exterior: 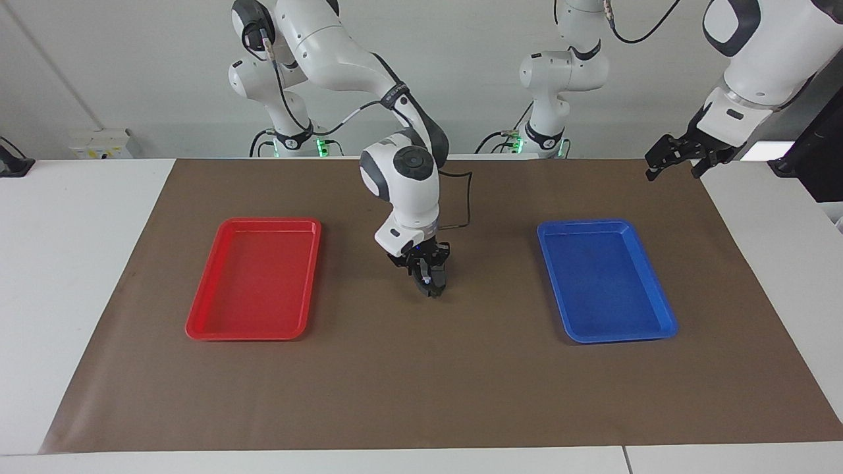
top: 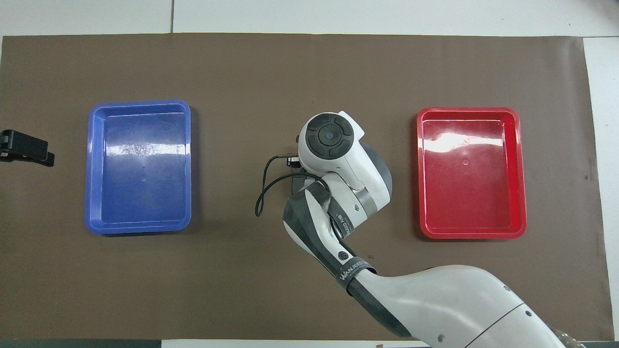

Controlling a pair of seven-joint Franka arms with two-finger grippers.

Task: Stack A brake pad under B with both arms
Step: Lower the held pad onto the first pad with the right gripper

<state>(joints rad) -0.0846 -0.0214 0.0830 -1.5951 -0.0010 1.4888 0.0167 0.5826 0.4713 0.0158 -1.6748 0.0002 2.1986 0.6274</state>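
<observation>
My right gripper (exterior: 431, 288) is down at the brown mat (exterior: 421, 382), midway between the two trays. A small dark shape sits at its tip, and I cannot tell it apart from the gripper. In the overhead view the right arm's wrist (top: 333, 145) covers that spot. Neither the short flat grey pad A nor the curved shoe B shows plainly in either view. My left gripper (exterior: 673, 172) is open and empty, held high over the mat's edge at the left arm's end. It also shows in the overhead view (top: 26, 147) at the picture's edge.
An empty red tray (exterior: 253, 329) lies toward the right arm's end and an empty blue tray (exterior: 606, 332) toward the left arm's end. A black cable (top: 263, 191) loops from the right wrist over the mat.
</observation>
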